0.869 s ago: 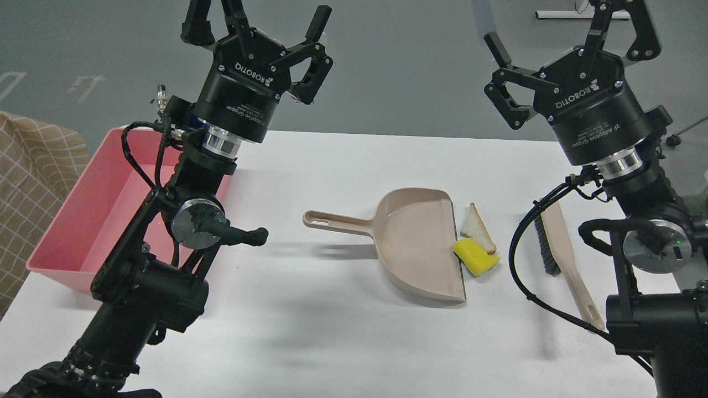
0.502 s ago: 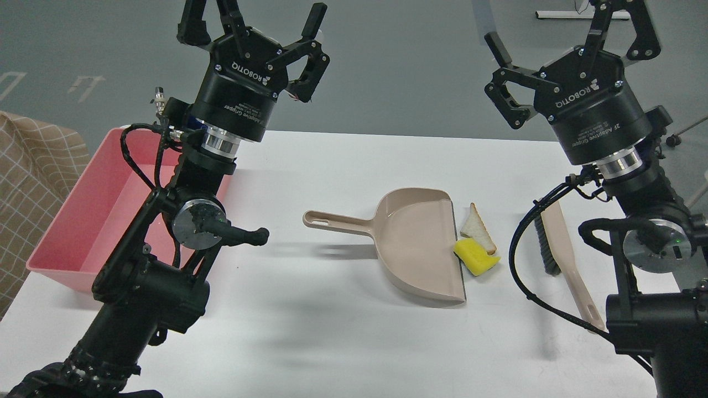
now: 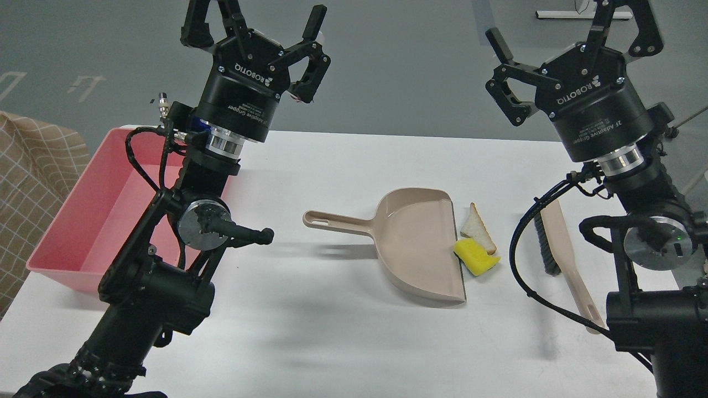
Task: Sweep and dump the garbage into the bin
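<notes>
1. left gripper (image 3: 255,25): raised high over the table's back left, fingers spread wide, nothing between them. touching nothing.
2. right gripper (image 3: 569,27): raised at back right, fingers likewise spread and empty; its far finger is partly cut by the frame top.
3. below the right arm: brush (image 3: 564,254), beige with black bristles, lying flat on the white table (image 3: 332,331), handle toward the near edge, partly behind a black cable.
4. centre: dustpan (image 3: 415,243), beige, lying flat, handle pointing left, open lip facing right.
5. garbage: bread slice (image 3: 477,225) and yellow sponge (image 3: 474,255), both just beside the pan's lip, on its right; the sponge seems to touch the lip edge and the bread.
6. far left: bin (image 3: 72,215), pink tub, looks empty where visible, well apart from the garbage.
7. handling, my guess: bread is light, soft, crumbly; sponge is light and springy, may bounce or roll off bristles. neither suits pinching; push them in with the brush. take hold of the brush handle and the pan handle, both stiff plastic, possibly slick.
8. count: two grippers, two garbage pieces, one brush, one dustpan, one bin.
</notes>
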{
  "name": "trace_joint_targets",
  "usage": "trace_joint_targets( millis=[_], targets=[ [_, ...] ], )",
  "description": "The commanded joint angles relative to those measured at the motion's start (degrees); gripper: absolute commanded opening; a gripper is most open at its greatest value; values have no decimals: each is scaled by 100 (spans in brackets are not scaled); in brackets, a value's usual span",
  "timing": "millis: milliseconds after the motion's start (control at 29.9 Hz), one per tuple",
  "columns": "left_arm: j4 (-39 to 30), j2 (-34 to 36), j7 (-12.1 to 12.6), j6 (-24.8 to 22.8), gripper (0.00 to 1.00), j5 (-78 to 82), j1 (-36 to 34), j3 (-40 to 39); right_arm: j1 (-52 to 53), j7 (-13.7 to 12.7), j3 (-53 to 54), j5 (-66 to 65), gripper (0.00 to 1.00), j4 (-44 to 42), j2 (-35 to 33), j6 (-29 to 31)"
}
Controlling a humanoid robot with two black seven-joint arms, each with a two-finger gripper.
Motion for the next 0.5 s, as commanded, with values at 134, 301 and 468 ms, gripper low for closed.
trace_joint_targets(
  millis=[134, 301, 468],
  targets=[
    [4, 11, 3, 1, 98, 1, 6, 6, 145, -106, -26, -34, 100, -29, 0, -128],
    [4, 11, 11, 10, 98, 1, 6, 24, 137, -132, -26, -34, 100, -29, 0, -137],
    [4, 20, 11, 19, 98, 1, -3, 33, 75, -132, -26, -17, 100, -12, 0, -102]
  ],
)
